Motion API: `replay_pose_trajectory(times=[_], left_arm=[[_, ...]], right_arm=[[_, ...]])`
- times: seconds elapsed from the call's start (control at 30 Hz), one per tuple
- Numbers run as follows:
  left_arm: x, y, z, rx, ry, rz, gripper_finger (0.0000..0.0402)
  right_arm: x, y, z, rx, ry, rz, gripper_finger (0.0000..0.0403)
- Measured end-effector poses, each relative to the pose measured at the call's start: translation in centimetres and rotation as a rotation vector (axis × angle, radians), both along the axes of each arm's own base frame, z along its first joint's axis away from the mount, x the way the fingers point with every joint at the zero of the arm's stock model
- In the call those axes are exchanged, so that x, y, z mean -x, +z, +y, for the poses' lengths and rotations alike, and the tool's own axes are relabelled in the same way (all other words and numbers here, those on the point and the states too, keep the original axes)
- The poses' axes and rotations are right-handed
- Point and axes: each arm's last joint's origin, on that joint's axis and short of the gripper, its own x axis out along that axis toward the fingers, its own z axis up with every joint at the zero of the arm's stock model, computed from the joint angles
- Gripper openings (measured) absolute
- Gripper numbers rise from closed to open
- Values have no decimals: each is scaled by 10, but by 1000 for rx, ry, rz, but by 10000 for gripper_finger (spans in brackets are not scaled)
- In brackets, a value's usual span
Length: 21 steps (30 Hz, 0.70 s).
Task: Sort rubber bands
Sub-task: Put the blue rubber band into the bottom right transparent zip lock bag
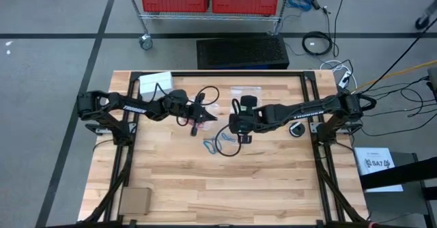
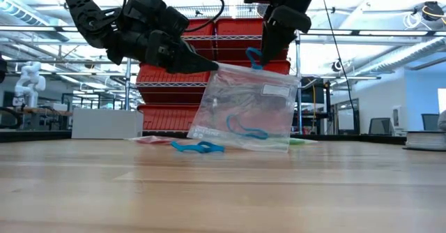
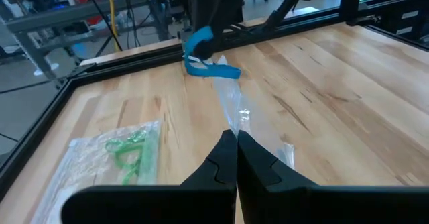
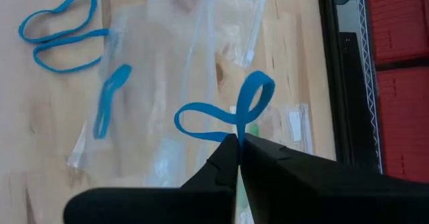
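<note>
Pinching blue band (image 4: 228, 113), right tool (image 4: 238, 143) (labels unreadable).

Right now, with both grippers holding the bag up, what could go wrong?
1. The right gripper pinches a blue rubber band at the clear bag's top edge; opening there may drop the band outside the bag.
2. The left gripper holds only the bag's corner, so thin plastic could slip free.
3. Two loose blue bands lie close beside the bag; its bottom edge could drag them.
</note>
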Motion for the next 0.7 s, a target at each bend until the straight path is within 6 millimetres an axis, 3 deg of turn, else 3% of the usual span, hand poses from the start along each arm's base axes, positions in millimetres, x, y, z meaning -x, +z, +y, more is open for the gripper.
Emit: replay_pose_trajectory(times=[0.4, 0.7], left_arm=[[0, 0, 0, 2, -3, 2, 0], [0, 0, 1, -5, 34, 5, 0]], right_arm=[[0, 0, -1, 27, -23, -8, 0], [-1, -1, 8, -106, 29, -19, 0]])
